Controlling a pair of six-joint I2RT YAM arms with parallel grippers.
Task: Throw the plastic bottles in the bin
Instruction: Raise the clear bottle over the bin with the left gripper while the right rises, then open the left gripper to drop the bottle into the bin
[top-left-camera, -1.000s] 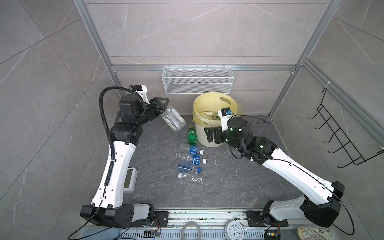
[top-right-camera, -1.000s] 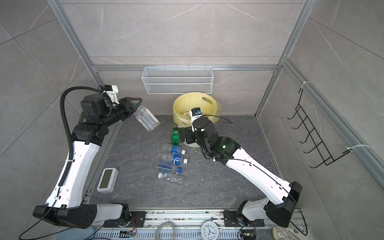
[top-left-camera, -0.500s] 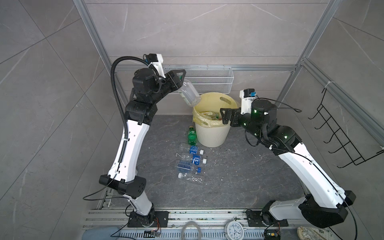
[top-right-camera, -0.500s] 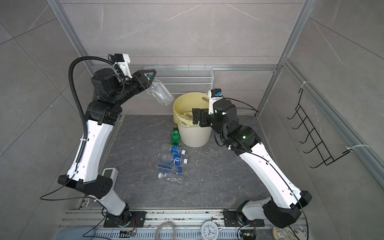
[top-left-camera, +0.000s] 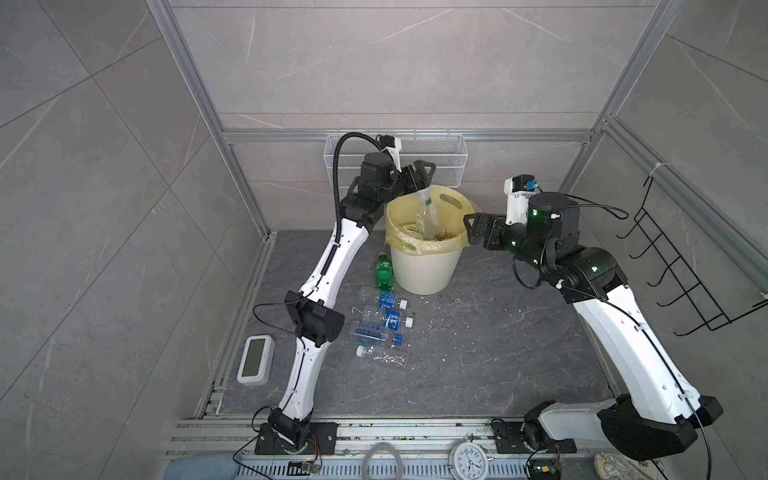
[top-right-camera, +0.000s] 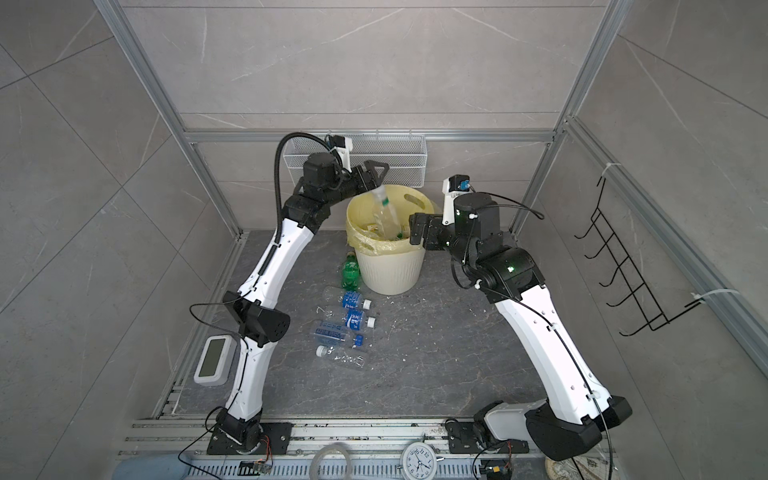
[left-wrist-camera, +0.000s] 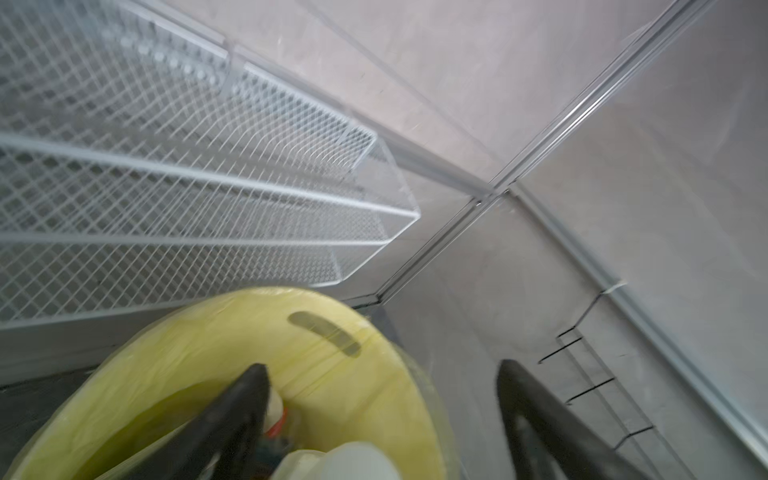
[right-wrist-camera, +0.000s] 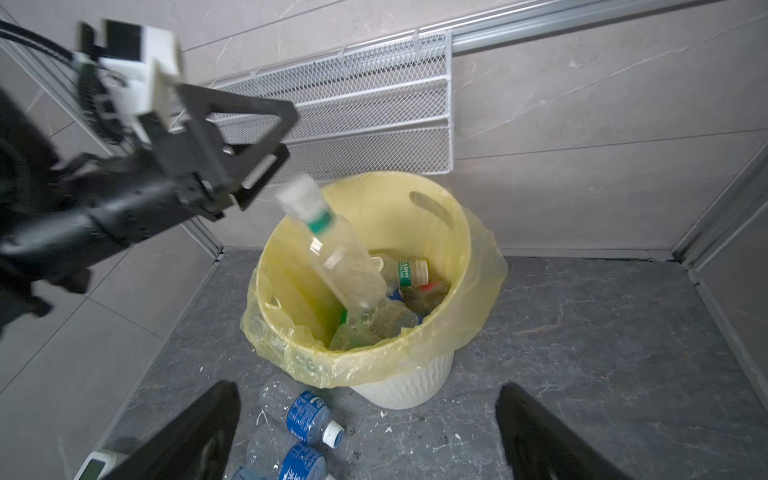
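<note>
Left black claw (right-wrist-camera: 286, 135): spread wide, gripping nothing, parked above rim for clean drop. Clear white-capped plastic bottle (right-wrist-camera: 340, 257): loose, base-down inside cream ribbed bucket with yellow bag liner (right-wrist-camera: 407, 386). Right claw (top-left-camera: 471, 230): wide open too, empty, beside bucket. Five-ish bottles (top-left-camera: 382, 320) left on floor lol.

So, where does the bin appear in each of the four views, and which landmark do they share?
Top view: bin at the back centre of the floor, between the arms.
Top view: same place.
Left wrist: only its yellow-lined rim, close and blurred.
Right wrist: the whole bin, seen from above.
Shared landmark: the mesh basket on the wall behind the bin, in all four views.
</note>
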